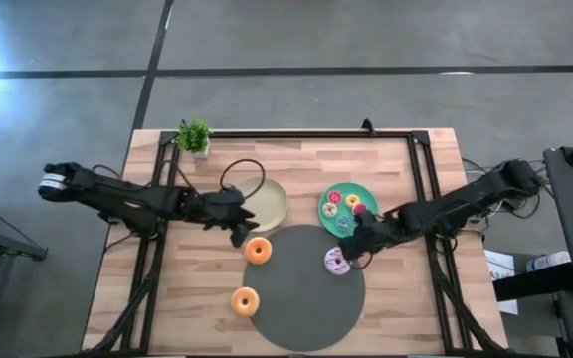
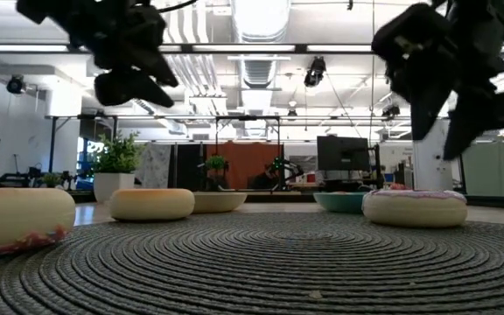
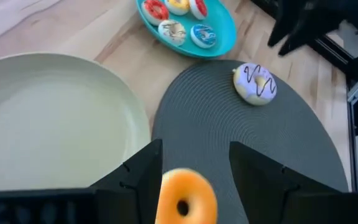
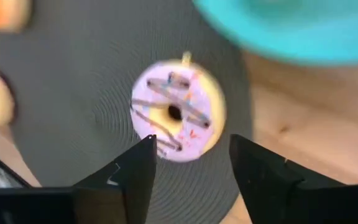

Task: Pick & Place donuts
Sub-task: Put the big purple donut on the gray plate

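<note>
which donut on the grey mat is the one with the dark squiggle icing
The lilac donut on the mat's right side, under the right gripper. The other two are plain orange, at the left edge.

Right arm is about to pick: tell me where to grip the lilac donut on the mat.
Pinch the lilac donut across its outer rim, coming straight down. It lies flat on the grey mat, hole up, with clear mat all round, and the right end effector hangs open above it.
</note>
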`<action>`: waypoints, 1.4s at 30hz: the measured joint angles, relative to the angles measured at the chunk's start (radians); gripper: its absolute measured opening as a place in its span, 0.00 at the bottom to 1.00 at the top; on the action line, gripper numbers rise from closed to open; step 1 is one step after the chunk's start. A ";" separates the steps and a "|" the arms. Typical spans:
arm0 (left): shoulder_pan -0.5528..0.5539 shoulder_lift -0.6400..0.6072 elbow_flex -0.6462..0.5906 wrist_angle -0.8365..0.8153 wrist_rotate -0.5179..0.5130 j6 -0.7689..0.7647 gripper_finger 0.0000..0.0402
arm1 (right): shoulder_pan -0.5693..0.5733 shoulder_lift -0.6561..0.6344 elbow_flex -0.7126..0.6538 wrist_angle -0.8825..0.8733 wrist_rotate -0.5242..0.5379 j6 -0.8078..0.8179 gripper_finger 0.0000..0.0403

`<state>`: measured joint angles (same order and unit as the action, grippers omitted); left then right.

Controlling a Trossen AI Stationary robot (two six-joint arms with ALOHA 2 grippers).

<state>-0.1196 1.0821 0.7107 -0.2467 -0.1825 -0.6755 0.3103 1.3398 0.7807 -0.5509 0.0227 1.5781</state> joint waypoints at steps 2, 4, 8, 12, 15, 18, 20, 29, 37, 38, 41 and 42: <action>0.000 -0.034 -0.027 -0.001 0.000 0.003 0.40 | 0.016 0.057 0.000 0.048 -0.022 0.025 0.50; 0.000 -0.067 -0.053 0.001 0.000 0.009 0.40 | 0.030 0.101 0.001 0.079 -0.017 0.055 0.50; 0.000 -0.122 -0.084 -0.007 0.001 0.013 0.40 | 0.045 0.144 0.004 0.087 0.022 0.127 0.48; 0.000 -0.161 -0.094 -0.019 0.001 0.037 0.40 | 0.045 0.159 0.005 0.123 0.025 0.166 0.46; 0.000 -0.174 -0.094 -0.023 0.001 0.054 0.40 | 0.045 0.180 0.004 0.109 0.031 0.200 0.45; 0.000 -0.183 -0.095 -0.026 0.001 0.062 0.40 | 0.045 0.214 0.004 0.118 0.029 0.217 0.45; 0.000 -0.185 -0.094 -0.037 0.001 0.063 0.40 | 0.045 0.236 0.008 0.141 0.029 0.218 0.45; 0.000 -0.185 -0.094 -0.064 0.001 0.061 0.40 | 0.034 0.310 0.054 0.184 0.034 0.196 0.37; 0.000 -0.185 -0.094 -0.071 0.001 0.053 0.40 | 0.021 0.261 0.141 0.028 0.122 0.099 0.07; 0.000 -0.186 -0.094 -0.075 0.001 0.052 0.40 | 0.014 0.252 0.156 0.011 0.133 0.077 0.05; -0.002 -0.197 -0.094 -0.085 0.001 0.043 0.40 | -0.027 0.232 0.214 0.005 0.135 -0.019 0.05; -0.002 -0.206 -0.094 -0.085 0.001 0.040 0.40 | -0.047 0.232 0.240 0.007 0.135 -0.062 0.06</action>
<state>-0.1219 0.8759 0.6163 -0.3317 -0.1814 -0.6357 0.2628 1.5715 1.0209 -0.5443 0.1574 1.5165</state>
